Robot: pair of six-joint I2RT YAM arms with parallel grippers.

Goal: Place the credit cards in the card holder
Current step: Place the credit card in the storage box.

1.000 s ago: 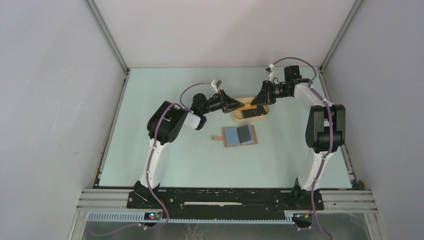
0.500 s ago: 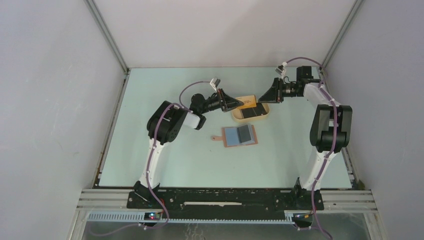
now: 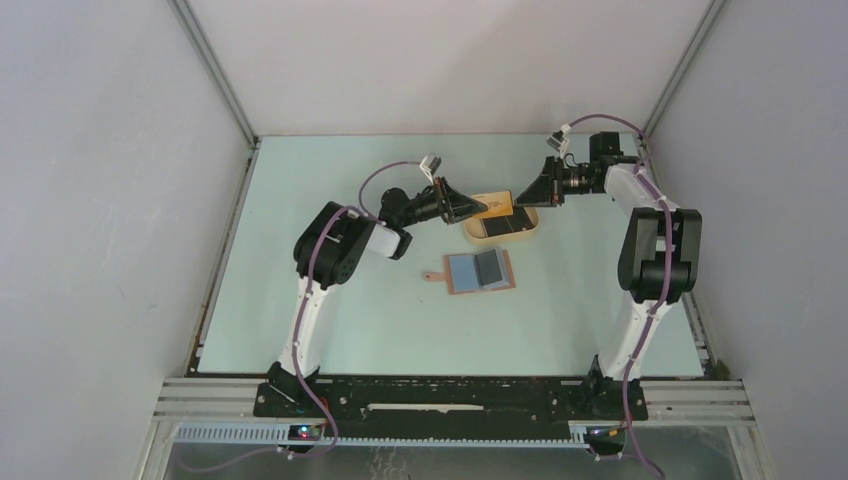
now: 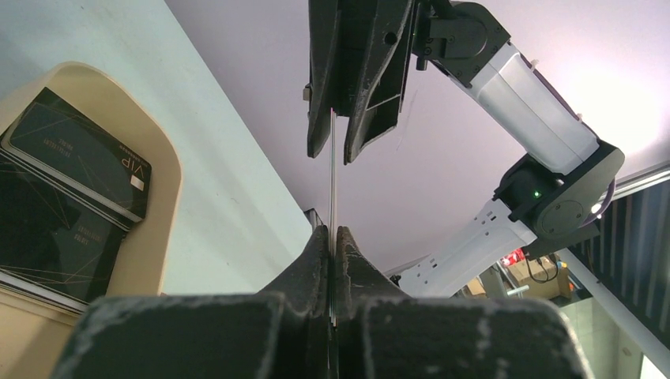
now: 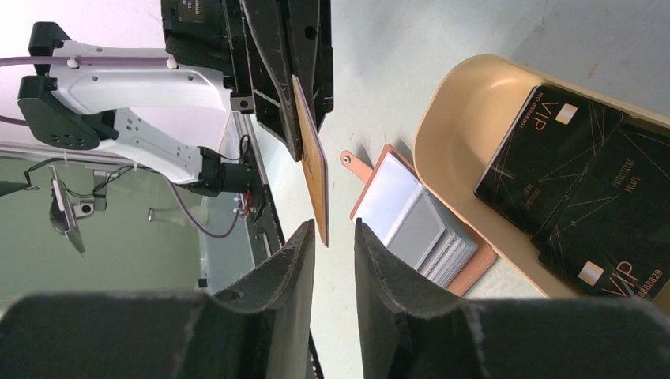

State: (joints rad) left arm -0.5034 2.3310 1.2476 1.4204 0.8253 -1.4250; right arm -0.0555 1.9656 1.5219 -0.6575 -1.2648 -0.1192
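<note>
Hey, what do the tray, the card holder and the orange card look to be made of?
The tray looks like moulded plastic: matte beige, smooth, with a rounded rim. The card holder seems to be leather or imitation: reddish-brown edge and strap tab, bluish-grey pockets. The orange card is probably plastic: thin, and straight though gripped at one end.

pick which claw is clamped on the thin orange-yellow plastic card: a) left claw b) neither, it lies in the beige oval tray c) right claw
a: the left claw is shut on the thin orange-yellow plastic card, while the right claw has its fingers apart at the card's free end.
</note>
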